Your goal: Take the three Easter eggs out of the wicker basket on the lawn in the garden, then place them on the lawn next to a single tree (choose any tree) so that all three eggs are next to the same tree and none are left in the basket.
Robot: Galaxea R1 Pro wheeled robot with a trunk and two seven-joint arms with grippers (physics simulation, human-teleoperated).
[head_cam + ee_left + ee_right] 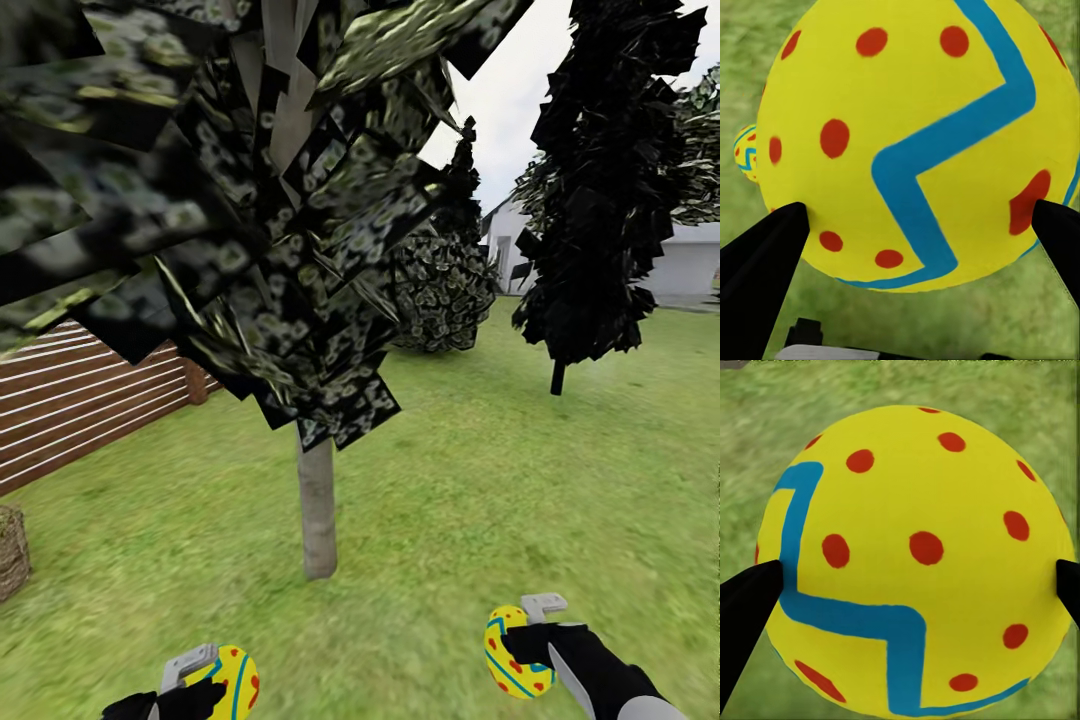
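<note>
Eggs in hand: your left gripper [215, 683] and right gripper [520, 640] each clamped an Easter egg [236, 682] at lower frame; next, lower both beside the tree [318, 510].

Left pincer [919, 225] clamps Easter egg [915, 142]; second egg [746, 154] beyond, on lawn [945, 322].

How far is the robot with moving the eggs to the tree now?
Done: all three eggs are out of the wicker basket. In hand: the left pincer holds one egg, the right pincer another, both near the tree. Left: set them on the lawn beside the third egg, a small one visible beyond in the left wrist view.
</note>
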